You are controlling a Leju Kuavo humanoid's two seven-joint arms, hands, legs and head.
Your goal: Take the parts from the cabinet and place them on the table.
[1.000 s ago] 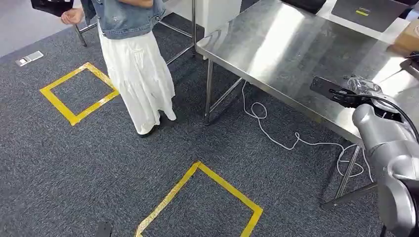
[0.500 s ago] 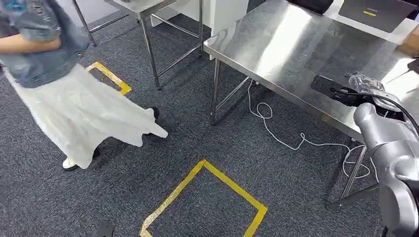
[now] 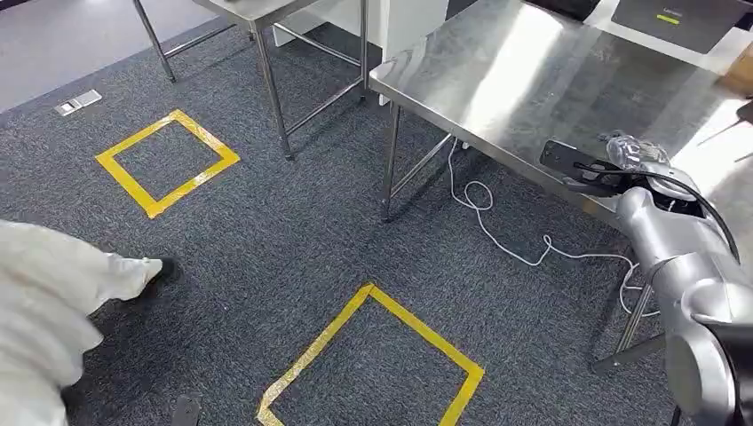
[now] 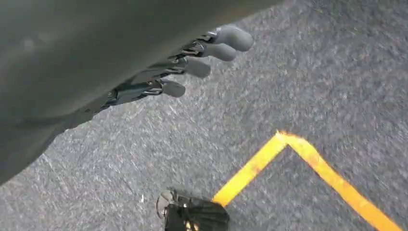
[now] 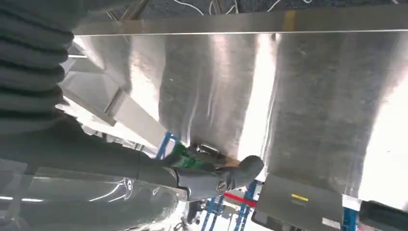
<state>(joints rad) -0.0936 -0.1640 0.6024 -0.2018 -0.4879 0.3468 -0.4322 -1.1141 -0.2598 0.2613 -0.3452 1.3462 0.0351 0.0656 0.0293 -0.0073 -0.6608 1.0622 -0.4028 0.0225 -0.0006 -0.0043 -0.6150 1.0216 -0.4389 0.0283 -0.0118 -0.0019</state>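
Nearest, at the lower right of the head view, the silver right arm (image 3: 701, 293) rises toward the steel table (image 3: 533, 80). At its end the right hand (image 3: 635, 164) sits over the table's near edge, low above the surface. It is open and carries no part, with clear glossy film bunched at the hand. In the right wrist view the same wrap (image 5: 96, 202) lies against the thick grey thumb (image 5: 207, 178). Judged from this posture, the open hand is held over the tabletop with nothing in it to set down.

The left hand (image 4: 192, 57) hangs beside the body over the grey carpet (image 3: 266, 248), fingers extended and apart, holding nothing. This suits an arm with no part in the placing.

In the lower centre of the head view a yellow tape square (image 3: 373, 355) marks the floor. A white cable (image 3: 506, 231) trails under the table. At the lower left edge, a person's white skirt and dark shoe (image 3: 164, 266) show. A second yellow square (image 3: 169, 160) lies at upper left, and beyond it stand the legs of another steel table (image 3: 266, 80).
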